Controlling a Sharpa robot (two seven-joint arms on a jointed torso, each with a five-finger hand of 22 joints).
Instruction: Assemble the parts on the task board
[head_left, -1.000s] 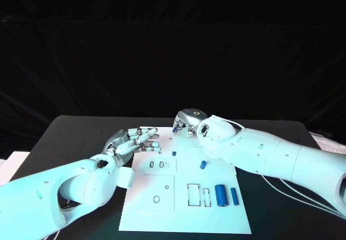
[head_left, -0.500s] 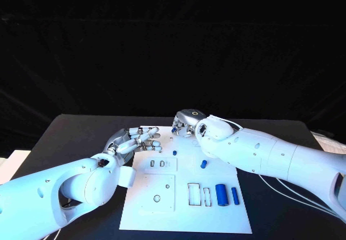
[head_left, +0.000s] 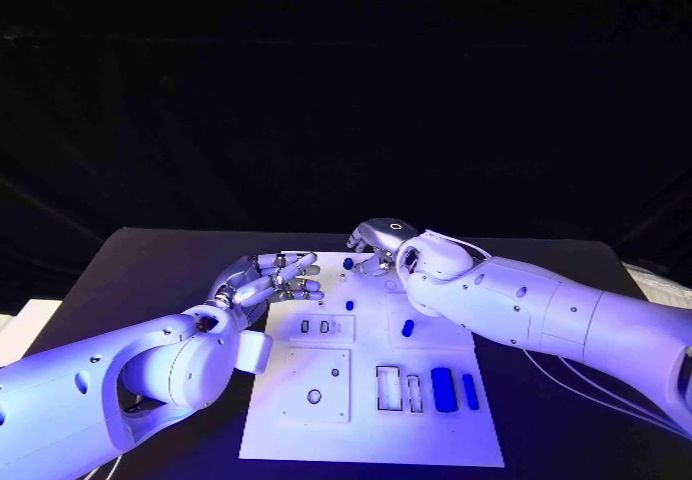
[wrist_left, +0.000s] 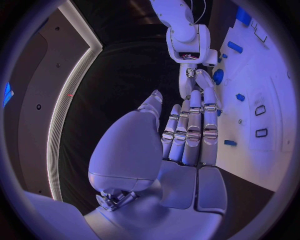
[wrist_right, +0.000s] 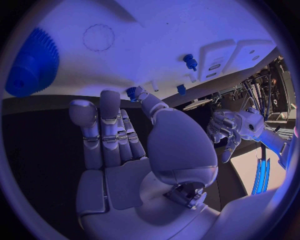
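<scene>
Right robot hand (head_left: 378, 243) releasing a small blue part (wrist_right: 132, 92) over unlabelled task board (head_left: 433, 425); left robot hand (head_left: 274, 284) empty, fingers apart

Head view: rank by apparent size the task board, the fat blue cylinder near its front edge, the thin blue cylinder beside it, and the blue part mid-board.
1. Task board, largest by far.
2. Fat blue cylinder.
3. Thin blue cylinder: about as long, clearly narrower.
4. Mid-board blue part, smallest, though it lies farther from the camera, so the gap is partly perspective.

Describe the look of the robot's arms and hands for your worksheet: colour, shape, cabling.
Both arms are smooth, rounded white shells. The left hand and right hand are silver, jointed and many-fingered, with broad smooth palm plates. Thin pale cables trail beside the right arm.
</scene>
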